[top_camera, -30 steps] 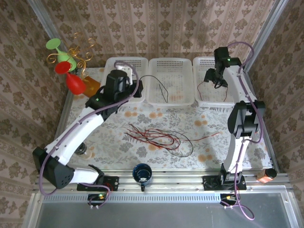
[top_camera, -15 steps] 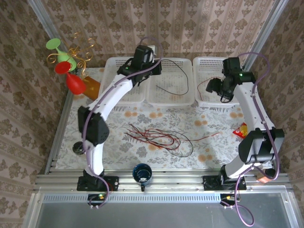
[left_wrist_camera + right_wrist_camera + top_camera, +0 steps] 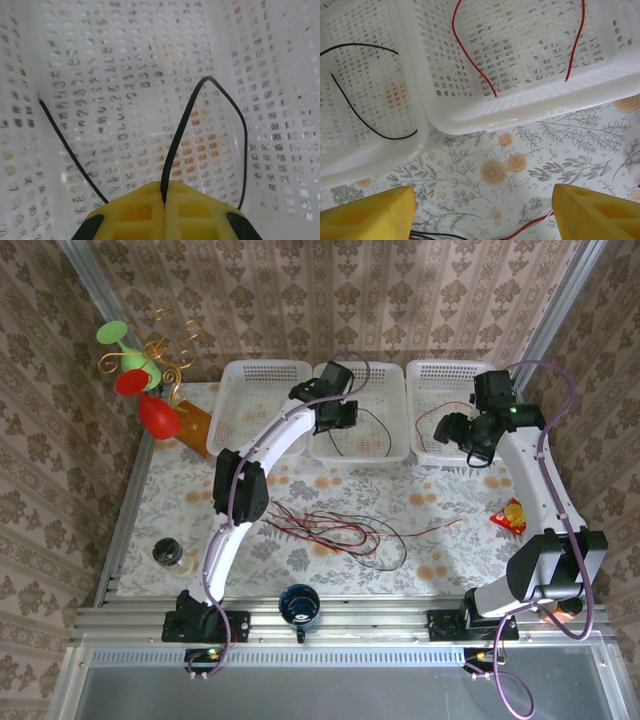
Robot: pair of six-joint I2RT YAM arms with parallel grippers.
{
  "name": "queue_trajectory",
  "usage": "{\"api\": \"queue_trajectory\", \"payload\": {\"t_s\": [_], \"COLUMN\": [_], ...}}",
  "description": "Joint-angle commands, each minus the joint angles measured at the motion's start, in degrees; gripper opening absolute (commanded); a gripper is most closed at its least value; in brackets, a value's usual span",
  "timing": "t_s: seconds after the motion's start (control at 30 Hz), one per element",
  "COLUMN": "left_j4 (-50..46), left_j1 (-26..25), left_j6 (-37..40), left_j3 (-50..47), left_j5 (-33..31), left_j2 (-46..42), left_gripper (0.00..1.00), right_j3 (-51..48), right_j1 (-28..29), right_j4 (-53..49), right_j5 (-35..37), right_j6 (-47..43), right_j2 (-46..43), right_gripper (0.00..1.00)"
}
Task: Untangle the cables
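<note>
Clamping left claw (image 3: pixel 164 192): jaws pressed together on a black cable (image 3: pixel 175 145), low inside the middle basket (image 3: pixel 100 75); the cable arches up from the tips and curves down again to the right.
Right claw (image 3: pixel 483 210): jaws wide apart, holding nothing, above the table (image 3: pixel 520 165) just in front of the right basket (image 3: pixel 485 117).
Red cable (image 3: pixel 470 57): lies inside the right basket, apart from the right claw.
Tangled cables (image 3: pixel 335 525): red and black loops on the table, between the baskets and the arm bases.
Blue mug (image 3: pixel 299 603): at the near table edge, near the tangle.
</note>
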Motion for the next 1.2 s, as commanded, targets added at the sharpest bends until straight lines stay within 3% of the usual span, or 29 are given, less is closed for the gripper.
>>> {"api": "queue_trajectory", "payload": {"t_s": [0.0, 0.1, 0.13, 0.37, 0.53, 0.7, 0.93, 1.17], "left_j4": [-2.16, -2.07, -2.15, -1.85, -1.04, 4.43, 17.14, 23.38], "left_j1": [-0.86, -0.97, -0.97, -1.15, -1.56, -3.28, -6.79, -10.18], "left_j6": [0.56, 0.5, 0.56, 3.48, 5.96, 10.13, 13.84, 12.38], "left_j3": [2.2, 2.18, 2.18, 0.01, -3.66, -14.56, -37.4, -51.64], "left_j5": [2.05, 2.33, 1.89, -2.87, -3.5, -0.8, 3.67, 4.07], "left_j2": [1.32, 0.86, 0.48, -5.5, -11.27, -19.92, -32.53, -39.15], "left_gripper": [0.13, 0.51, 0.6, 0.91, 0.9, 0.88, 0.83, 0.81], "right_j3": [-1.23, -2.16, -2.77, -10.66, -15.69, -23.46, -35.9, -42.62], "right_j1": [-0.26, -0.26, -0.26, -0.41, -0.43, -0.13, 1.66, 1.47], "right_j4": [-0.37, -0.61, -0.51, 1.48, 1.18, -0.02, 7.45, 14.29], "right_j5": [-1.57, -2.47, -2.94, -3.41, -1.98, -2.38, -4.94, 0.49], "right_j6": [1.34, 1.95, 2.2, 5.59, 11.12, 19.21, 28.14, 33.83], "right_j2": [-2.32, -2.93, -3.24, -7.79, -10.79, -12.62, -15.17, -13.33], "right_gripper": [0.73, 0.73, 0.73, 0.73, 0.74, 0.7, 0.6, 0.42]}}
